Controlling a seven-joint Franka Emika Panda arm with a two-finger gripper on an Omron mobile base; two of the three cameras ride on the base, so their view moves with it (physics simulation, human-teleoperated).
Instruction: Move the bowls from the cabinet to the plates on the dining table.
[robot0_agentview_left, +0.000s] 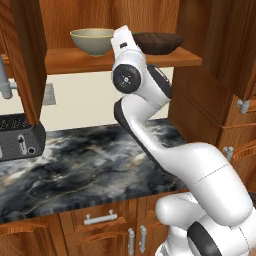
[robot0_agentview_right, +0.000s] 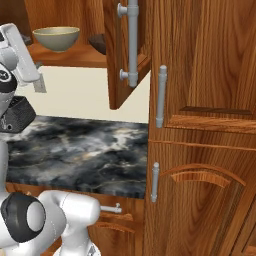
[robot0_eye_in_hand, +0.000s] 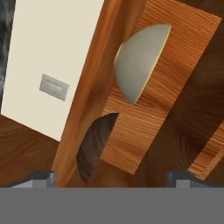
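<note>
The gripper (robot0_eye_in_hand: 112, 177) is seen with its jaws spread wide and nothing held between them. Just beyond it, the dark brown bowl (robot0_eye_in_hand: 94, 146) is set on the shelf of the open cabinet (robot0_agentview_left: 150, 59), with the beige bowl (robot0_eye_in_hand: 140, 61) beside it, farther along.

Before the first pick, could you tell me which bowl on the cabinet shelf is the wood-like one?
It is the dark brown bowl, at the right end of the shelf in the left base view. The other, the pale beige bowl, sits to its left.

bowls (robot0_agentview_left: 93, 41) side by side in cabinet (robot0_agentview_left: 150, 57)
</note>
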